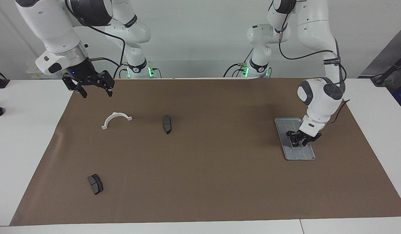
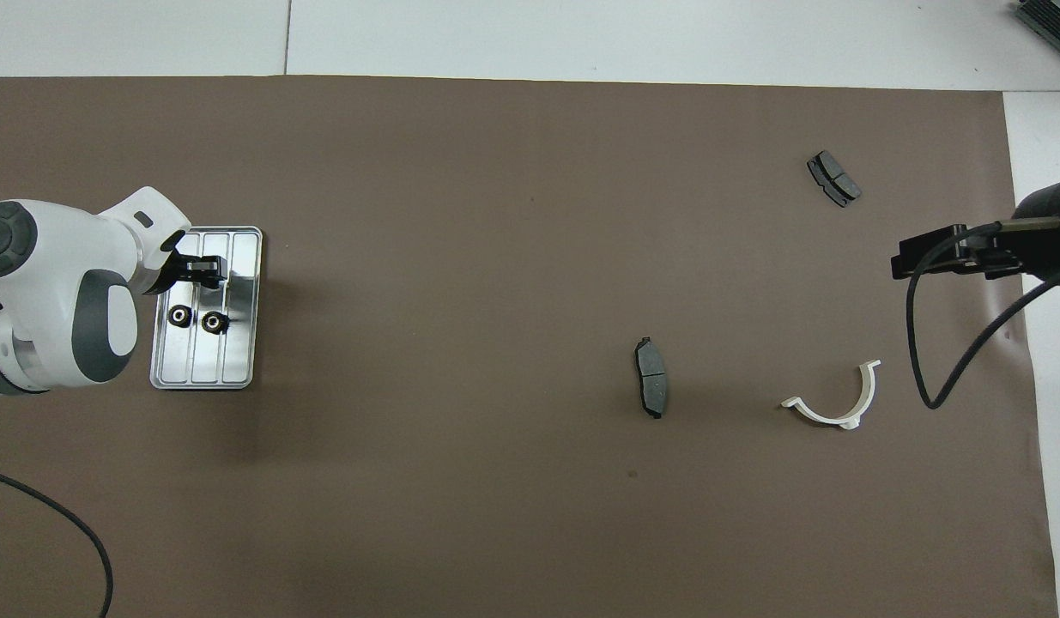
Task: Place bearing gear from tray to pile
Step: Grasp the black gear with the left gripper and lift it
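Brown mat (image 1: 203,169) over a white bench (image 1: 25,136). Left fingers (image 1: 296,140) down low in the tray (image 1: 301,155), half open and closing, hiding what lies under them; cannot tell if gripping anything. Two black gears (image 2: 179,317) just beside, flat in the tray, at the left arm's end. Right fingers (image 1: 83,93) wide open, up over the mat's corner, waiting. White half-ring (image 1: 116,119) and two grey pads (image 1: 167,124) well apart, toward the right arm's end.
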`<control>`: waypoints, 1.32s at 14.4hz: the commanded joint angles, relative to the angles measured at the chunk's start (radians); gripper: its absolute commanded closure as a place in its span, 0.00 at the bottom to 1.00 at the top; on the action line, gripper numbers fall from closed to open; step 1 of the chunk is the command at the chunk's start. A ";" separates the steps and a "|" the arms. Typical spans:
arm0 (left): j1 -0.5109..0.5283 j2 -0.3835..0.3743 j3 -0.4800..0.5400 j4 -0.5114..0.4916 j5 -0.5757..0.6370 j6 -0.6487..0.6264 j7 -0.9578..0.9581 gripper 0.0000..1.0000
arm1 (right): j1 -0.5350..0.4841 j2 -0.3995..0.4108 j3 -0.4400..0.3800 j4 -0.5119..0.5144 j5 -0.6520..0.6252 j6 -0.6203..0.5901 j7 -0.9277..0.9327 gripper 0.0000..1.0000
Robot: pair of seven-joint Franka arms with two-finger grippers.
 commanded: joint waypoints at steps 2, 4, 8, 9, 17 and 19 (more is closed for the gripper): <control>0.006 -0.001 -0.004 -0.025 0.011 0.028 -0.006 0.62 | -0.015 -0.022 0.005 -0.021 0.012 -0.007 -0.033 0.00; 0.006 -0.001 -0.004 -0.040 0.013 0.028 -0.008 0.63 | -0.013 -0.022 0.005 -0.021 0.012 -0.007 -0.033 0.00; 0.006 -0.002 -0.004 -0.050 0.011 0.030 -0.009 0.66 | -0.015 -0.022 0.005 -0.021 0.012 -0.007 -0.035 0.00; 0.006 -0.002 -0.004 -0.048 0.011 0.031 -0.013 0.83 | -0.015 -0.022 0.005 -0.021 0.012 -0.007 -0.035 0.00; 0.003 -0.022 -0.005 0.115 0.005 -0.207 -0.016 1.00 | -0.013 -0.022 0.006 -0.021 0.012 -0.007 -0.033 0.00; -0.027 -0.019 -0.008 0.223 0.007 -0.309 -0.105 1.00 | -0.013 -0.022 0.005 -0.021 0.012 -0.007 -0.033 0.00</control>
